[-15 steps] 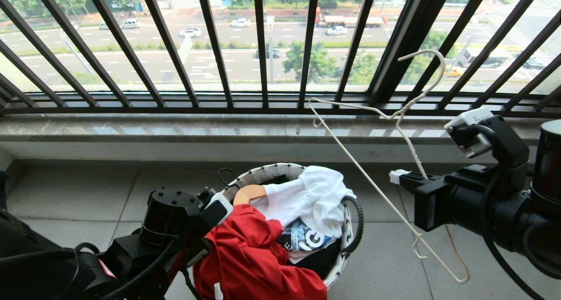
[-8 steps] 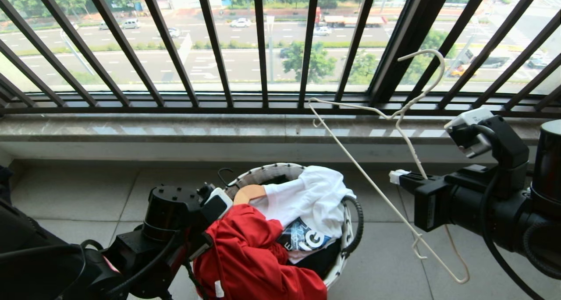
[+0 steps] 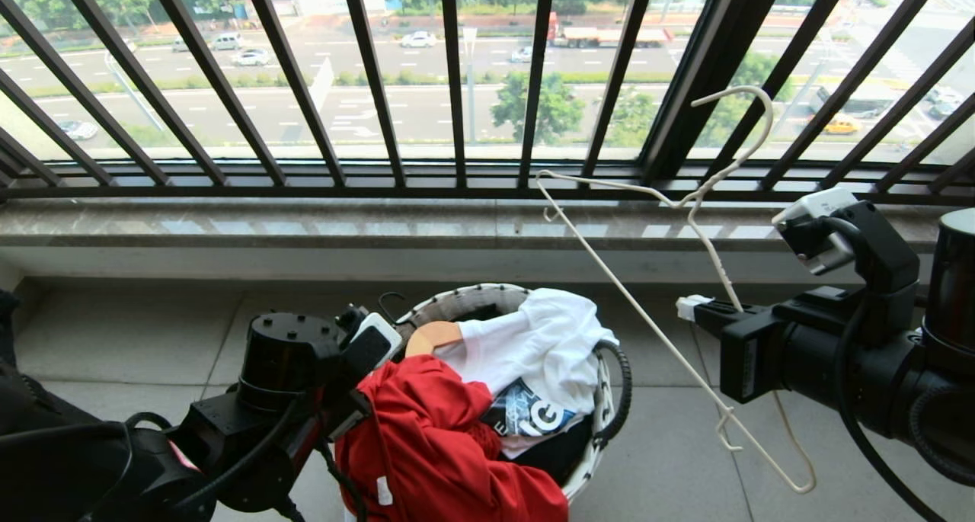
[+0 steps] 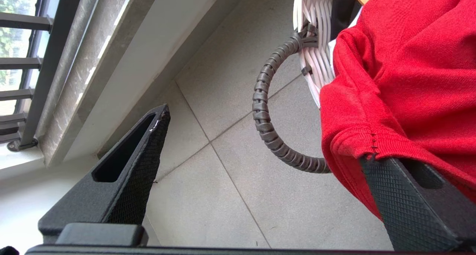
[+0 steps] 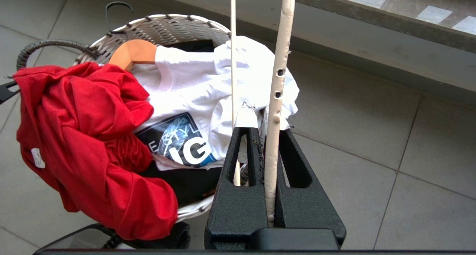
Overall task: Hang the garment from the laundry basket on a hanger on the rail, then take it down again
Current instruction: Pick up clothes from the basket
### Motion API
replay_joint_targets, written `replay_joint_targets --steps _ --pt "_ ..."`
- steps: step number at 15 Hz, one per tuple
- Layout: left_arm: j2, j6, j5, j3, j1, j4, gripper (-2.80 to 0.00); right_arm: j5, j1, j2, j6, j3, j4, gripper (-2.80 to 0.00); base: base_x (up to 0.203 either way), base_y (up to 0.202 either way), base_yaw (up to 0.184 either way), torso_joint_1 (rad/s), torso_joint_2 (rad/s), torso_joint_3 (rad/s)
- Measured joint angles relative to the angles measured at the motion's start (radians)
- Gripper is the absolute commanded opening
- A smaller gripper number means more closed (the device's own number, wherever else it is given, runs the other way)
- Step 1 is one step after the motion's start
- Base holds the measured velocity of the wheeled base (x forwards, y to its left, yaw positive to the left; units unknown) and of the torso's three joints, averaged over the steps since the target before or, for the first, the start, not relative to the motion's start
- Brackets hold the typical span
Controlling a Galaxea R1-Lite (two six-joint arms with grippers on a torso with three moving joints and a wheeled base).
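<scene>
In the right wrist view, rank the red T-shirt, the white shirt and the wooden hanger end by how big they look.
1. red T-shirt, draped over the basket edge.
2. white shirt: similar spread, partly covered, so the top two are close.
3. wooden hanger end, clearly smallest.

A black barred window railing fills the upper frame, daylit road and trees beyond; below, a grey stone sill and pale grey floor tiles.

Grey tiled floor — laundry basket, seemingly alone

Garment lettering partly visible; basket mostly covered.
</scene>
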Motion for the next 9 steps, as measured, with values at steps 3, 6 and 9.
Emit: replay_joint_targets --steps 3,6,9 --pt "-0.034 0.013 0.005 0.008 0.0 0.006 0.0 0.0 0.0 0.0 0.0 0.0 0.0 -2.8 0.0 0.0 0.0 0.0 0.0 0.0" --pt "-0.038 0.014 0.005 0.012 0.0 0.007 0.0 0.0 0.0 0.002 0.0 0.0 0.0 -2.8 0.0 0.0 0.0 0.0 0.0 0.0" --pt "-0.007 0.01 0.001 0.017 0.0 0.002 0.0 0.0 0.0 0.005 0.0 0.001 0.0 -2.8 0.0 0.0 0.0 0.0 0.0 0.0"
